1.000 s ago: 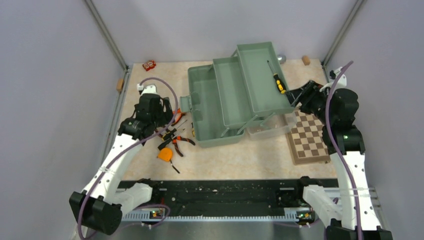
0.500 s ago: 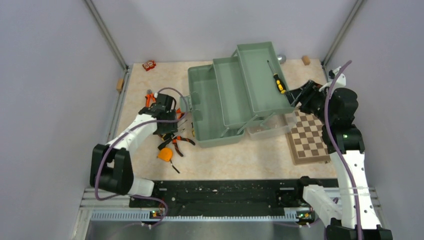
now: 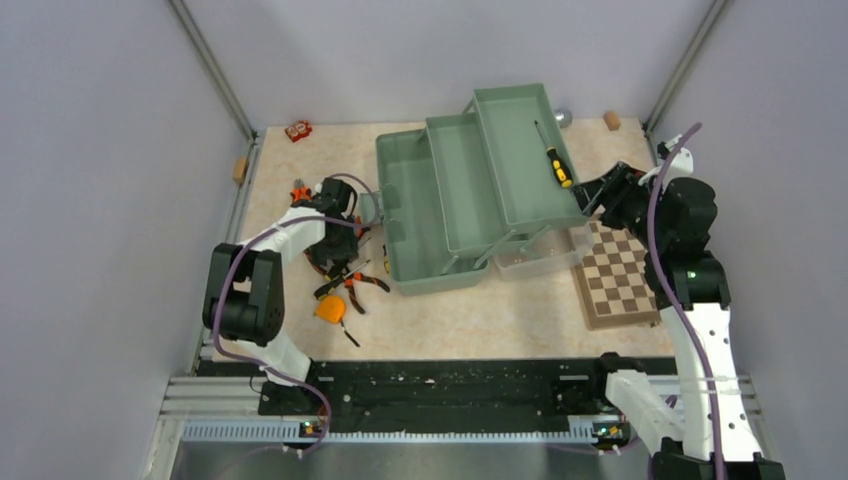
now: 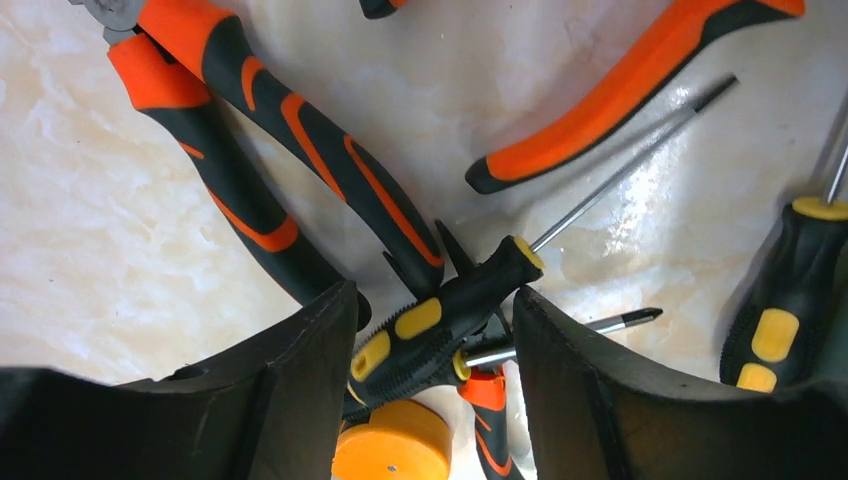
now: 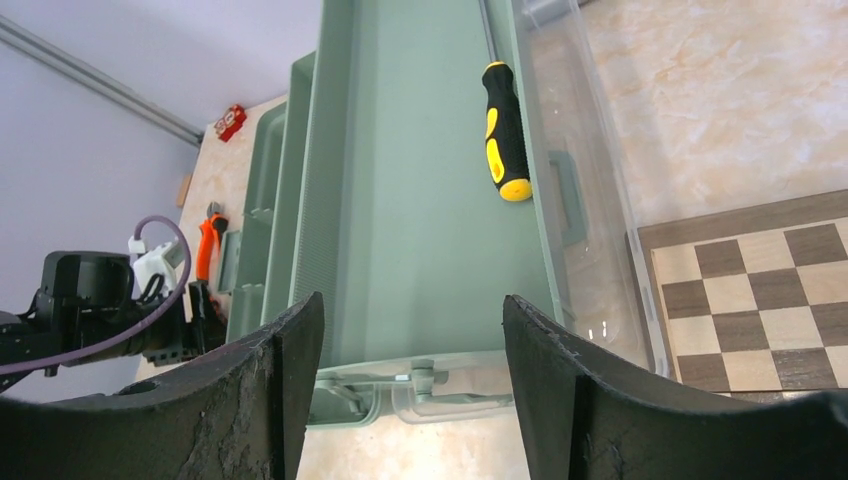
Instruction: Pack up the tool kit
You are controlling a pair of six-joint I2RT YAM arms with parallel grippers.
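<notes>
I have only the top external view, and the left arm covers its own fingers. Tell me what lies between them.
Observer: A black-yellow screwdriver, lying slantwise between the fingers of the left gripper.
Operator: Say whether it is pinched.
Observer: I cannot tell. The jaws stand on either side of its handle, close to it.
Operator: Report what crowds it.
Observer: The handle ends of the orange-black pliers meet its handle, and a second shaft pokes out from beneath it.
</notes>
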